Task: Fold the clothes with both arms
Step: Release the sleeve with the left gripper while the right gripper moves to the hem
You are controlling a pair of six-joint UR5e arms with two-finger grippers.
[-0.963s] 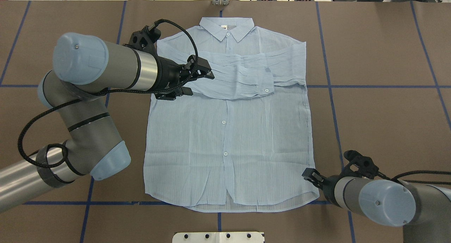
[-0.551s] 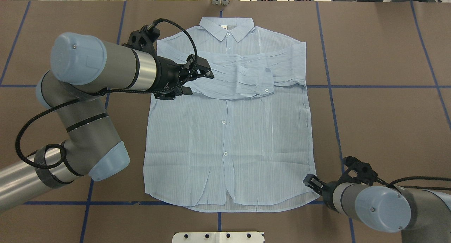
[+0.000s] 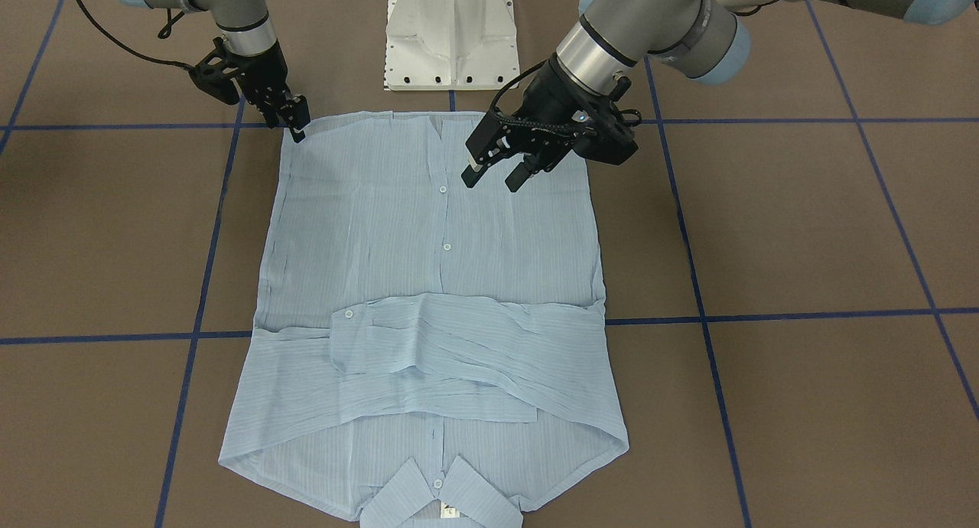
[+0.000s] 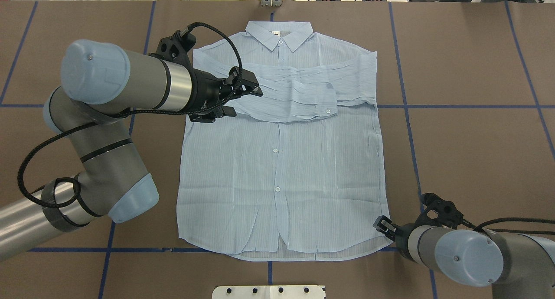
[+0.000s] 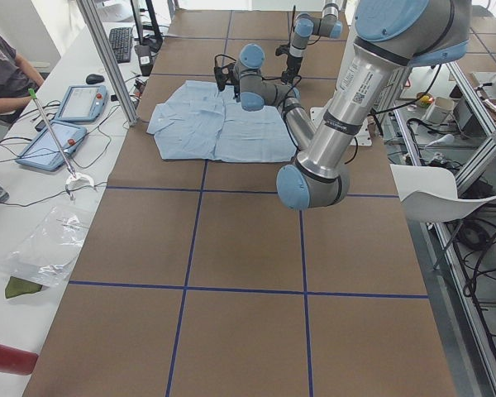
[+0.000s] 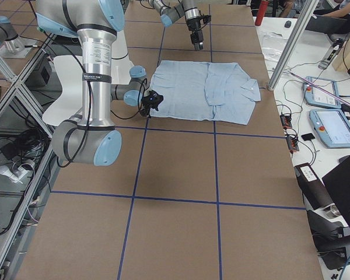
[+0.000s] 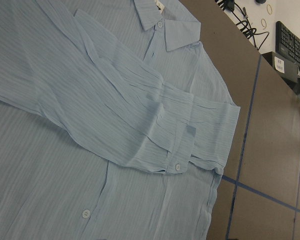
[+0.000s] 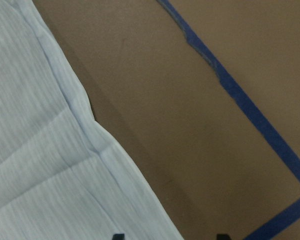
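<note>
The pale-blue striped shirt lies flat and buttoned on the brown table, collar at the far side, both sleeves folded across the chest. It also shows in the front view and the left wrist view. My left gripper is open and empty, hovering above the shirt's left shoulder area; the front view shows its fingers apart. My right gripper is open and low at the shirt's near right hem corner. In the right wrist view the hem edge runs between its fingertips.
The white pedestal base stands just behind the hem on the robot's side. Blue tape lines cross the brown table cover. Tablets and cables lie on a side bench beyond the table's far edge.
My right gripper has moved a little toward the near edge and lower, settling at the hem corner. My left arm has shifted slightly left; the shirt has not moved.
</note>
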